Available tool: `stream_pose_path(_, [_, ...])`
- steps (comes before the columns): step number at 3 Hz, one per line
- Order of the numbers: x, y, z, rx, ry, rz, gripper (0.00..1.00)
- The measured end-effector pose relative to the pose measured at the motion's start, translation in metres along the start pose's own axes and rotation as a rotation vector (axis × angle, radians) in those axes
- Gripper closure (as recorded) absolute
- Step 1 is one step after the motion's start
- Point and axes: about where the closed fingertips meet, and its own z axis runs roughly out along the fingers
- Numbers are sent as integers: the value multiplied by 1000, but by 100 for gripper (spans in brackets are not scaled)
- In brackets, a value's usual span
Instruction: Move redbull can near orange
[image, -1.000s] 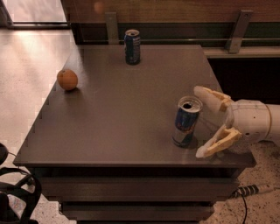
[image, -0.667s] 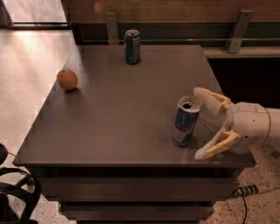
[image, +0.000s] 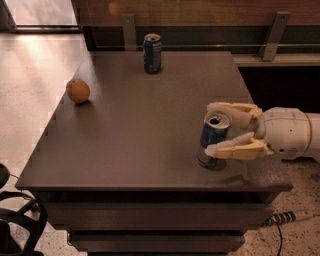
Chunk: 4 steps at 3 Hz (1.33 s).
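The redbull can, slim, blue and silver with an open silver top, stands upright near the front right edge of the dark table. My gripper reaches in from the right, with one cream finger behind the can's rim and the other finger across its front. The fingers are closing around the can, which rests on the table. The orange sits at the table's left edge, far from the can.
A wider dark-blue can stands at the back middle of the table. A rail with metal posts runs behind the table. A black chair base is on the floor at lower left, and a cable at lower right.
The near finger has swung in from its spread position and now is in front of the can. The can, the orange and the dark-blue can have not moved.
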Motion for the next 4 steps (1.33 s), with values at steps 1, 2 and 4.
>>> stream_pose_path(1, [-4,1,3,-6,4,-8,59])
stream_pose_path(2, [-5,2,5,-10,4,-10,83])
stream_pose_path(4, [-6,2,7,-14,4,-12,100])
